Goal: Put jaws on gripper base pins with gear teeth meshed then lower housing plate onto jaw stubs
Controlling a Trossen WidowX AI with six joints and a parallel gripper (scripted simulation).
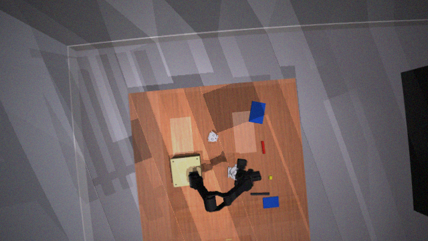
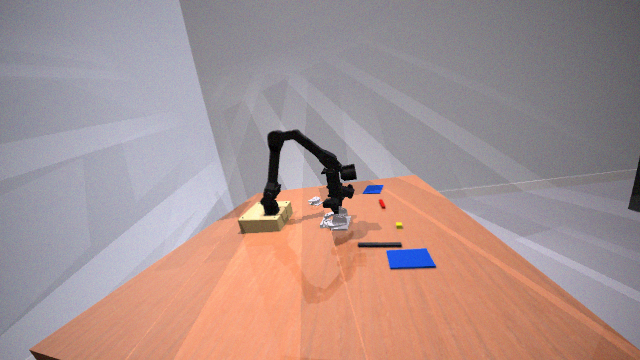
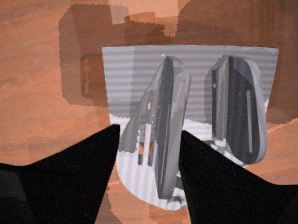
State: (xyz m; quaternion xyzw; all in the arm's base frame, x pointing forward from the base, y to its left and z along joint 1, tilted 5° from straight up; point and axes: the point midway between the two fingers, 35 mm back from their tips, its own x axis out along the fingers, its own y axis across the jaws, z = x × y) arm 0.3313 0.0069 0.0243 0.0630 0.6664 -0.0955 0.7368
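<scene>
The white gripper base [image 1: 231, 173] [image 3: 115, 85] lies on the table below my gripper [image 3: 149, 133]. My gripper is shut on a grey jaw [image 3: 170, 125], which stands between the fingertips over the left half of the base in the wrist view. The other jaw [image 3: 245, 110] stands on the base to its right, with a gap between the two. Their gear teeth and the pins are hidden or too small to tell, and so is whether the held jaw sits on its pin. The white housing plate [image 1: 212, 136] [image 2: 314, 201] lies apart on the table.
A pale yellow box [image 1: 182, 171] [image 2: 257, 222] is under the arm's foot. Two blue mats [image 1: 257, 112] [image 1: 271, 202], a red bar [image 1: 263, 147], a small yellow cube [image 1: 270, 177] and a black bar [image 1: 259, 193] lie on the other side of the gripper.
</scene>
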